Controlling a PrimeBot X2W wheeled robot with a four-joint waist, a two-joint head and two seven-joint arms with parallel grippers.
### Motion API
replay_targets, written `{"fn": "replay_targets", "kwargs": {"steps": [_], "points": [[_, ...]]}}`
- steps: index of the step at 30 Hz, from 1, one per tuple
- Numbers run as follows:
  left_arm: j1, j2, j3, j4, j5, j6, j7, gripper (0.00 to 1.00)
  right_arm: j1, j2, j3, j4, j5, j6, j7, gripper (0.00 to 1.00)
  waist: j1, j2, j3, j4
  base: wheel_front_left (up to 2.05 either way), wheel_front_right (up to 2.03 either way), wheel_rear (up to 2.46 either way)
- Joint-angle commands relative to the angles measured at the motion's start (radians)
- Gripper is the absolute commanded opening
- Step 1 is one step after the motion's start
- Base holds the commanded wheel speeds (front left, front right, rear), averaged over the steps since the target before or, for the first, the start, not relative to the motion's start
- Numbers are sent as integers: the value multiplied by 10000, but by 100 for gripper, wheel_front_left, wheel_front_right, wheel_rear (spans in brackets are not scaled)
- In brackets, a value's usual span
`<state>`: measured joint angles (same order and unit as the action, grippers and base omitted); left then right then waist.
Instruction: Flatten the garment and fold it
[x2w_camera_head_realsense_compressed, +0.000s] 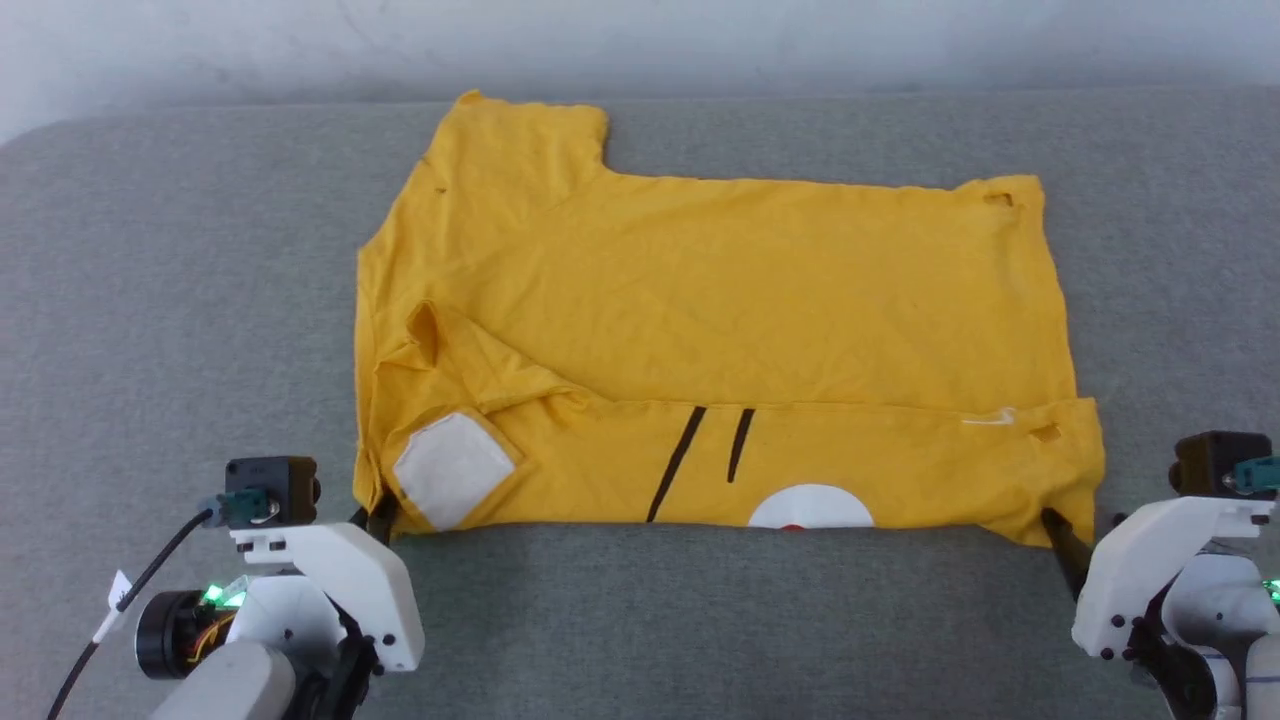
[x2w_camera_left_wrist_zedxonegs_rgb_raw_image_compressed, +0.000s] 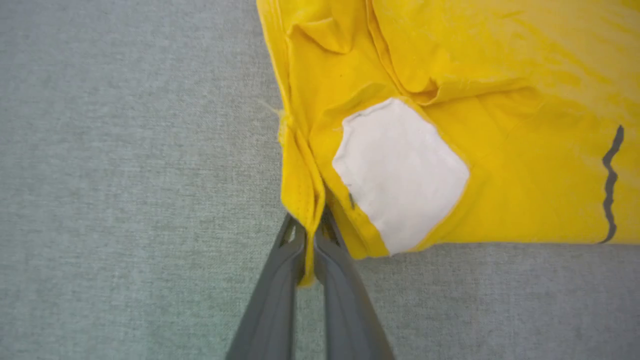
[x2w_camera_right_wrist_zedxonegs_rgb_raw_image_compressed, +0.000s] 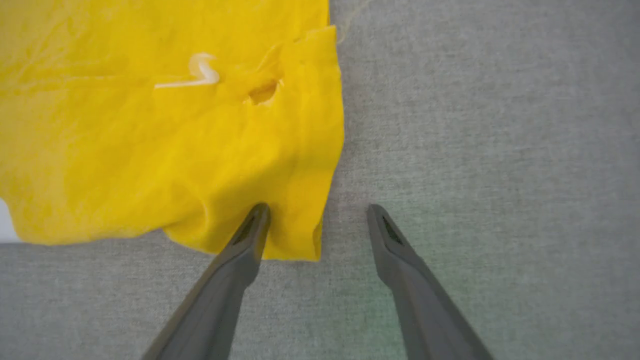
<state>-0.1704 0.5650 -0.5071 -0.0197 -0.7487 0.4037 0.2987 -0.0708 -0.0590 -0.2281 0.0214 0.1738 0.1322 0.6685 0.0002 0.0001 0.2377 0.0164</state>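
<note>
The garment (x2w_camera_head_realsense_compressed: 700, 310), a mustard-yellow T-shirt, lies spread on the grey surface with its near strip folded over, showing a white patch (x2w_camera_head_realsense_compressed: 452, 468), two black lines and a white half-circle. My left gripper (x2w_camera_head_realsense_compressed: 378, 520) is shut on the garment's near-left corner; the left wrist view shows the yellow edge (x2w_camera_left_wrist_zedxonegs_rgb_raw_image_compressed: 300, 200) pinched between the dark fingers (x2w_camera_left_wrist_zedxonegs_rgb_raw_image_compressed: 345, 280). My right gripper (x2w_camera_right_wrist_zedxonegs_rgb_raw_image_compressed: 317, 215) stands open at the near-right corner (x2w_camera_right_wrist_zedxonegs_rgb_raw_image_compressed: 295, 200): its left finger (x2w_camera_right_wrist_zedxonegs_rgb_raw_image_compressed: 250, 235) rests on the cloth, its right finger (x2w_camera_right_wrist_zedxonegs_rgb_raw_image_compressed: 390, 240) on bare grey fabric.
The grey fabric surface (x2w_camera_head_realsense_compressed: 180, 300) runs wide on both sides of the shirt and in front of it. A pale wall (x2w_camera_head_realsense_compressed: 640, 40) stands behind its far edge. A black cable (x2w_camera_head_realsense_compressed: 150, 580) hangs by my left wrist.
</note>
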Motion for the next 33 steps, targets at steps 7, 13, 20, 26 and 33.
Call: {"fn": "replay_targets", "kwargs": {"steps": [7, 13, 20, 26, 33], "points": [[-3, 93, -26, -665, 308, 307, -96, 0, -290, 73, 128, 936, 34, -15, 276, 45, -2, -1, 67, 464, 0, 0, 0], [25, 147, 7, -687, 326, 336, -172, 0, -256, 22, 283, 1232, 57, -15, 217, 0, -2, -1, 42, 491, 0, 0, 0], [454, 452, 80, -509, 197, 271, -181, 0, -49, -631, 129, 636, 363, -15, 235, 0, -2, -1, -857, 333, 0, 0, 0], [1222, 677, -85, -844, -130, 309, 272, 0, 566, -1218, 173, -332, 938, -15, 1133, 0, -2, -1, -1634, 245, 0, 0, 0], [2453, 798, -418, -1545, -642, 545, 927, 0, 1858, -1349, -73, -1061, 1303, -15, 2145, 0, -2, -1, -1939, 357, 0, 0, 0]]}}
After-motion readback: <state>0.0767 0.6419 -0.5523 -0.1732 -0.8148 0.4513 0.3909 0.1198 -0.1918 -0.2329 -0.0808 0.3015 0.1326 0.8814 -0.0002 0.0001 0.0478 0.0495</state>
